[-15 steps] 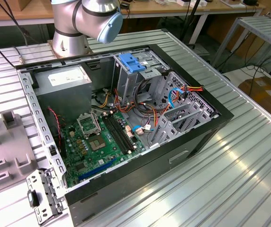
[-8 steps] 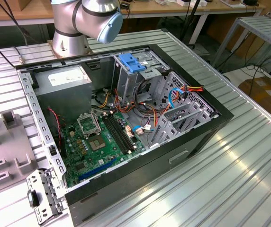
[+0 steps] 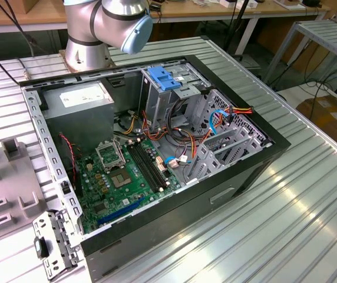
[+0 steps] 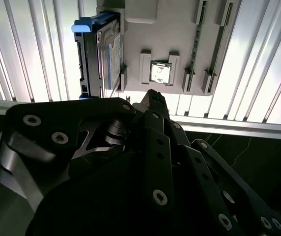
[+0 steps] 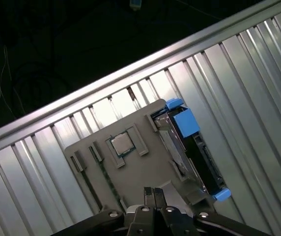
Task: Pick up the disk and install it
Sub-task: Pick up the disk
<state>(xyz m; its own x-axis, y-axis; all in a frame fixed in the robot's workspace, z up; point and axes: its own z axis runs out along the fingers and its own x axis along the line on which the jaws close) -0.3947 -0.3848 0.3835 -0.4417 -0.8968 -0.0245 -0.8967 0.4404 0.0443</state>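
Surface: ribbed aluminium, carries everything in the exterior view.

Computer case: black tower lying on its side on the surface, side panel off. Inside it:
- green motherboard toward the exterior view's left
- grey power supply behind the motherboard
- metal drive cage with a broad blue latch piece on top
- loose red, yellow and blue cables between cage and board

Arm: silver base and blue-capped joint stand behind the case, at the top of the exterior view.

Holder plate: flat grey moulded plate lying on the ribbed surface in both wrist views, with raised slots and clips.

Disk: not in the case. It stands on edge in a slot along one side of the holder plate, dark body, light-blue carrier showing at both ends. Second wrist view gives the same: disk upright on edge against the plate.

Pincer: fingertips pressed together, nothing between them. It hangs above the plate's edge, near the disk and clear of it. Second wrist view agrees: pincer is dark, tips together.

Processor chip: small, square, seated in a pocket mid-plate, apart from the disk.
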